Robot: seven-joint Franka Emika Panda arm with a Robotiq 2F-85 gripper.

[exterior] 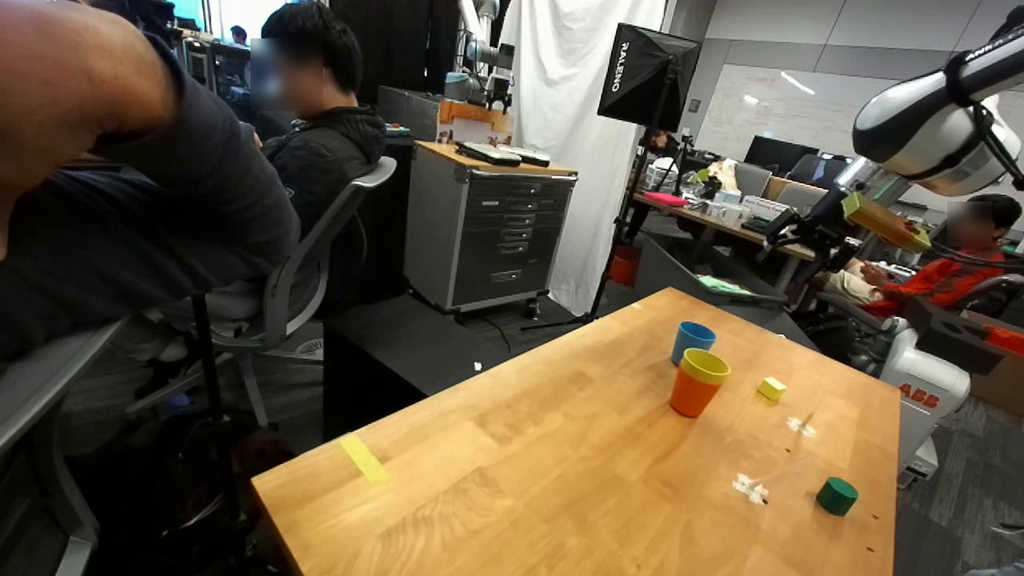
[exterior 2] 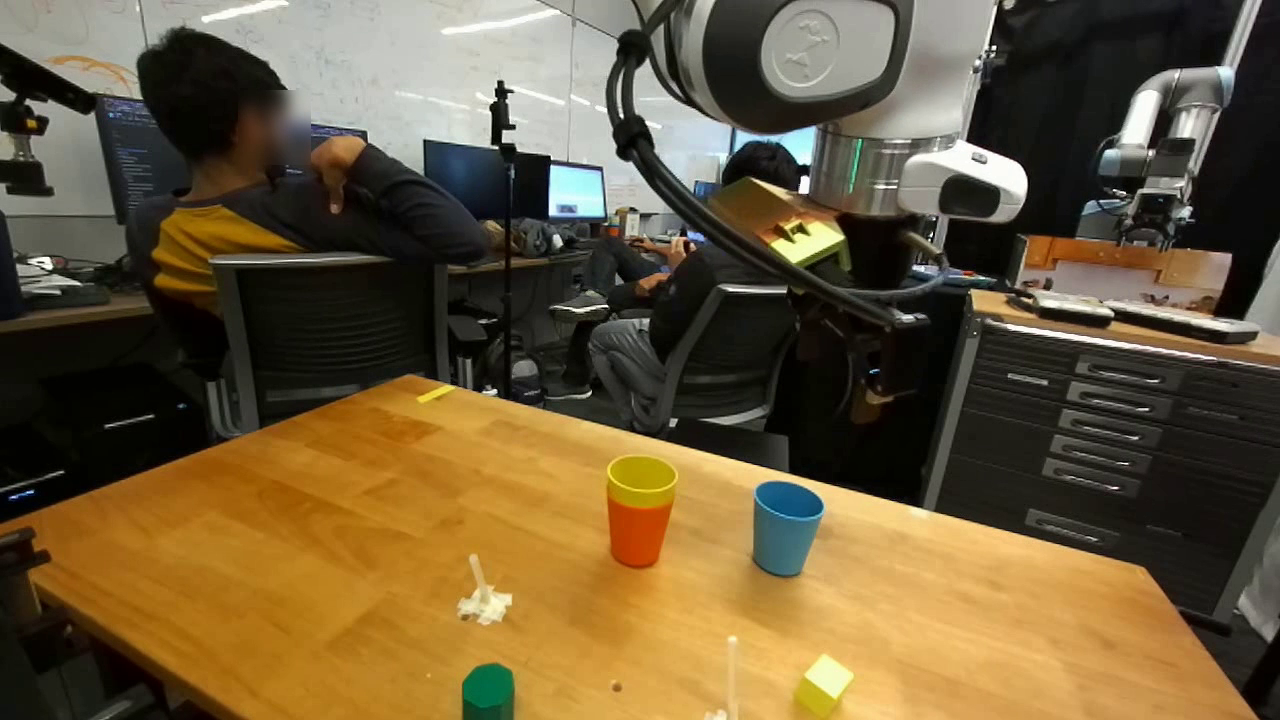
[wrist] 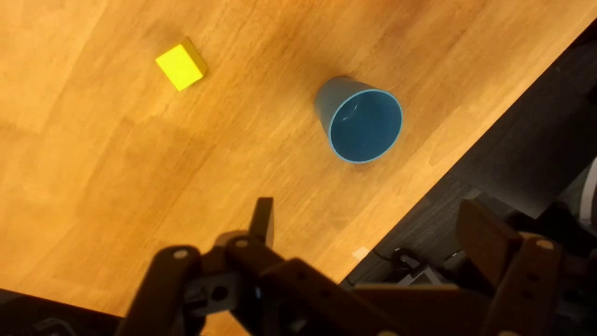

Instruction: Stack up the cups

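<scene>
The yellow-green cup is nested upright inside the orange cup, with its rim band showing above; the pair also stands in another exterior view, yellow-green over orange. The blue cup stands upright and apart, beside that pair; it also shows in an exterior view and in the wrist view. My gripper is open and empty, its fingers wide apart. It hangs well above the table, in both exterior views. The nested pair is out of the wrist view.
A small yellow cube lies near the blue cup, also in the wrist view. A dark green block stands farther off. Thin clear sticks are taped upright to the table. The table edge runs close past the blue cup.
</scene>
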